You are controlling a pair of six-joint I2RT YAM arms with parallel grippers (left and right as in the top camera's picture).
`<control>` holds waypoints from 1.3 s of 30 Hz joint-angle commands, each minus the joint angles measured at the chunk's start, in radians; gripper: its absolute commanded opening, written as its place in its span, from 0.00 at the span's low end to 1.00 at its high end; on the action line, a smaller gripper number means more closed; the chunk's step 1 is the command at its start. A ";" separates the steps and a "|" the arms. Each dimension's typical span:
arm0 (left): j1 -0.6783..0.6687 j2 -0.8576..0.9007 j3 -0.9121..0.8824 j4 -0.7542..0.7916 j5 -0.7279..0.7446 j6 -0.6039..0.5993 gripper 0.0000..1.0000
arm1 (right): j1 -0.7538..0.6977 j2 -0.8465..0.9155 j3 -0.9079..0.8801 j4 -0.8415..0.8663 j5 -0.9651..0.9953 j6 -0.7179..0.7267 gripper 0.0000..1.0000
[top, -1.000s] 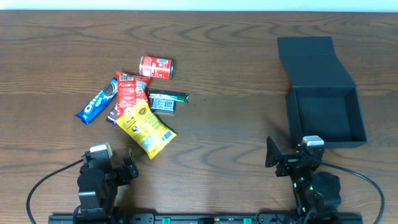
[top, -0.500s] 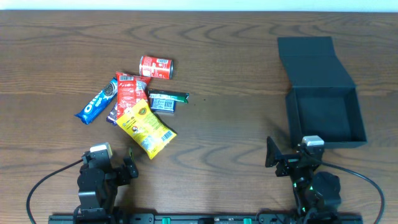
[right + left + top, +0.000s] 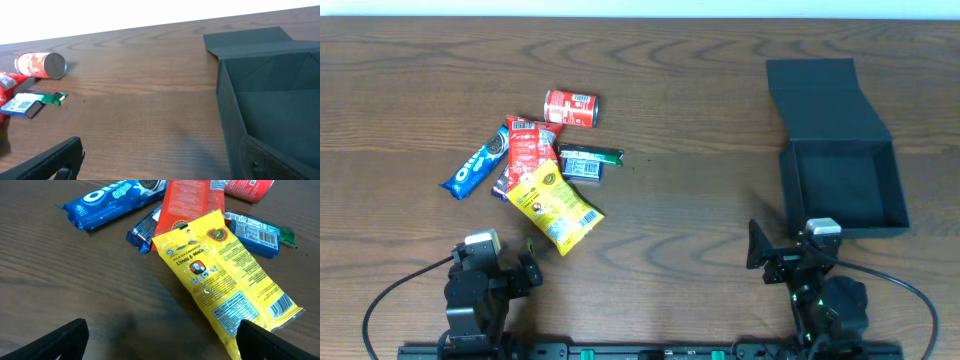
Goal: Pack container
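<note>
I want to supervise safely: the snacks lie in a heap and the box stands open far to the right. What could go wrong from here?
1. The yellow packet overlaps the red packet, so the open left claw may drag both.
2. The red can lies on its side; a nudge could roll it away.
3. The container sits by the right claw, far from the packets, so one may drop on the way.

No visible change, left pincer (image 3: 162, 341), right pincer (image 3: 165, 162), container (image 3: 845, 190) all unmoved
</note>
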 commanded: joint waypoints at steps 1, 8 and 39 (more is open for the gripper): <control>0.001 -0.006 -0.005 -0.008 -0.010 -0.001 0.95 | 0.005 -0.008 -0.005 0.000 0.006 -0.011 0.99; 0.001 -0.006 -0.005 -0.008 -0.010 -0.001 0.96 | 0.005 -0.008 -0.005 0.002 0.006 -0.011 0.99; 0.001 -0.006 -0.005 -0.008 -0.011 -0.001 0.95 | 0.004 1.185 0.899 -0.298 0.014 -0.184 0.99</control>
